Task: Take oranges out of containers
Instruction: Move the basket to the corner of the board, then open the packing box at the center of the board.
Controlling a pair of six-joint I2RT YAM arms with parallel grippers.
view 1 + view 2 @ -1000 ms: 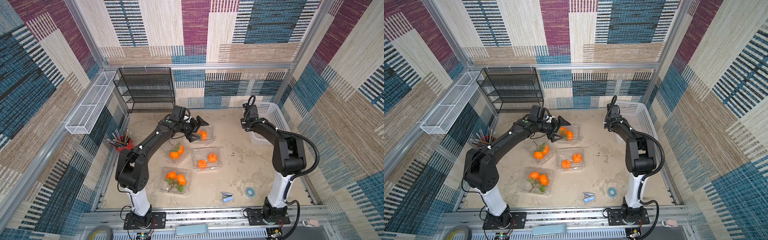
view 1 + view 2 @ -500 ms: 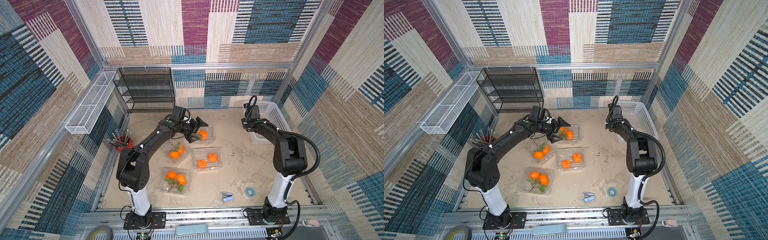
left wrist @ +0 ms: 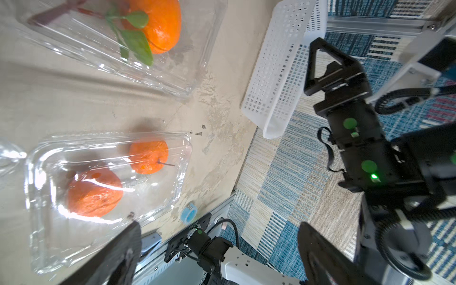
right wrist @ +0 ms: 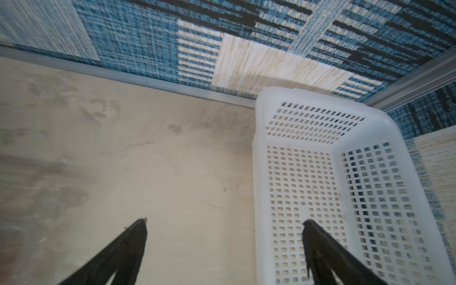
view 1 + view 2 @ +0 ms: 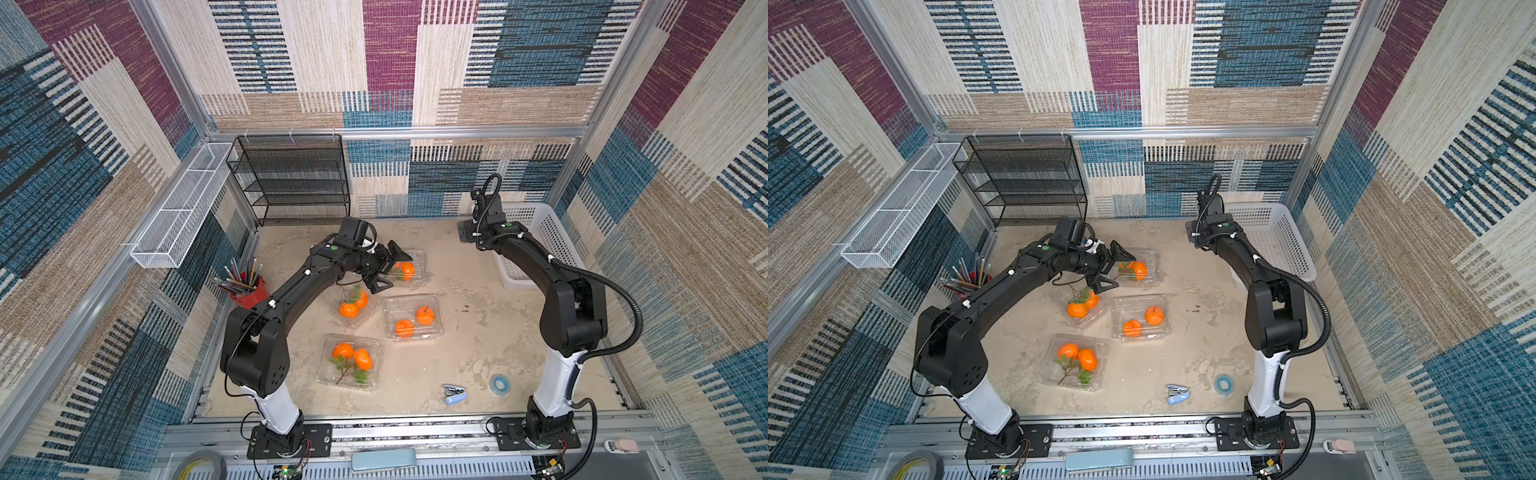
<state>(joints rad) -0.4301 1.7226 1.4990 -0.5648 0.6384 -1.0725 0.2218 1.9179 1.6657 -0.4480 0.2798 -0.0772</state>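
Four clear plastic containers lie on the beige table, each with oranges inside: a far one (image 5: 417, 266), a middle-left one (image 5: 353, 305), a middle-right one (image 5: 413, 318) and a near one (image 5: 351, 361). My left gripper (image 5: 390, 268) hangs open at the far container's left edge, nothing between its fingers. In the left wrist view the gripper (image 3: 219, 232) looks past the middle-right container (image 3: 172, 177) with two oranges (image 3: 95, 192) under its clear plastic. My right gripper (image 5: 467, 235) stands open and empty over bare table beside the white basket; its wrist view shows the gripper (image 4: 224, 224) apart.
A white perforated basket (image 5: 544, 237) stands at the back right, close to the right arm. A black mesh shelf (image 5: 291, 178) is at the back left, a red pencil cup (image 5: 249, 291) at the left. A blue stapler (image 5: 454, 394) and tape roll (image 5: 500, 384) lie near the front.
The right gripper's jaws have opened wide from shut. The left arm has hardly moved and stays open by the far container.
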